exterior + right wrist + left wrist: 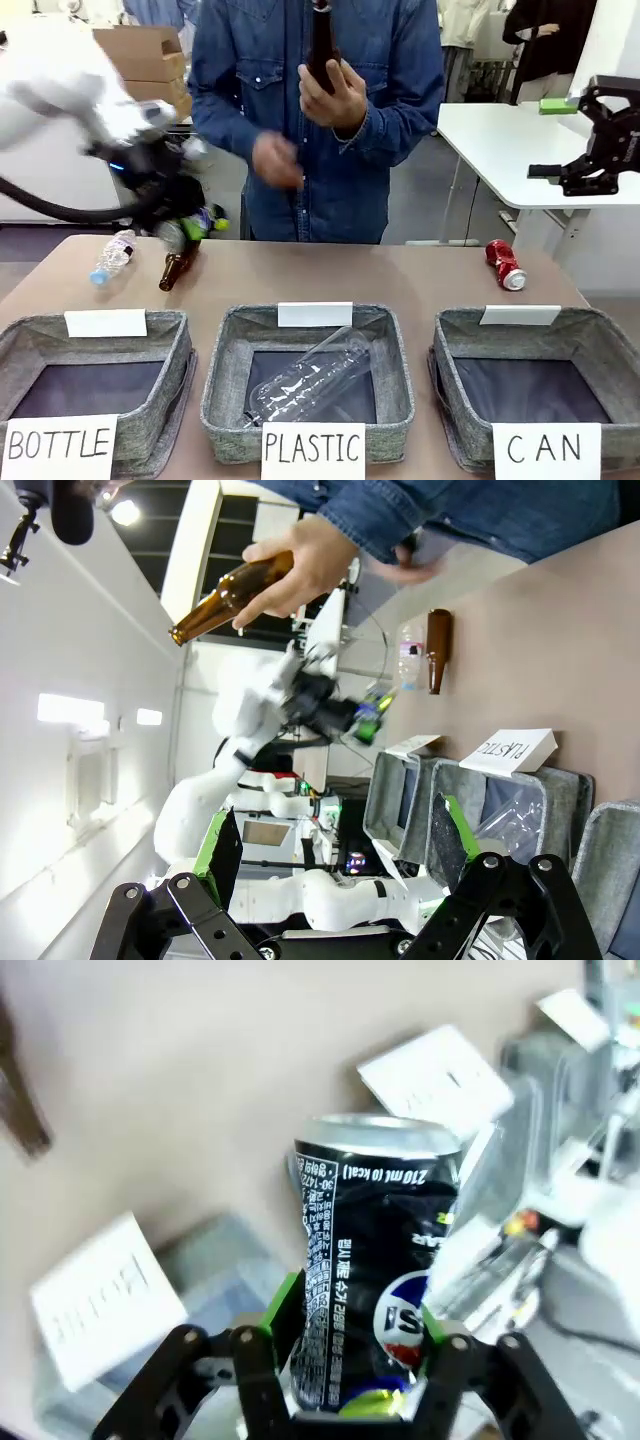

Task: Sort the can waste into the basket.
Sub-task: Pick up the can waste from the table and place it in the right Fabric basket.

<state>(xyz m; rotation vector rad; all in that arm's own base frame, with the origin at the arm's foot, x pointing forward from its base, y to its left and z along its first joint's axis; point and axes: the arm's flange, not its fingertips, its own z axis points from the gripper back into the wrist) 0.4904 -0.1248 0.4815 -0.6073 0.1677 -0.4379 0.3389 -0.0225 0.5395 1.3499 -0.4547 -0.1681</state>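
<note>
Left end effector (357,1325) clamps the Pepsi can (375,1230) near a brown bottle (176,270); right end effector (333,845) hangs open.

Left tool (358,1320) clenched, mid-air; right tool (552,138) wide-jawed, raised high.

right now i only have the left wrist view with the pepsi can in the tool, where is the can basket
Observer: The CAN basket is the rightmost of three along the near edge. The left tool holds the Pepsi can above the table's far left.
Operator: anything in it
Observer: No, its dark lining is bare.
Operator: where's the other can
Observer: The red can lies on its side on the table, just behind that basket.
</note>
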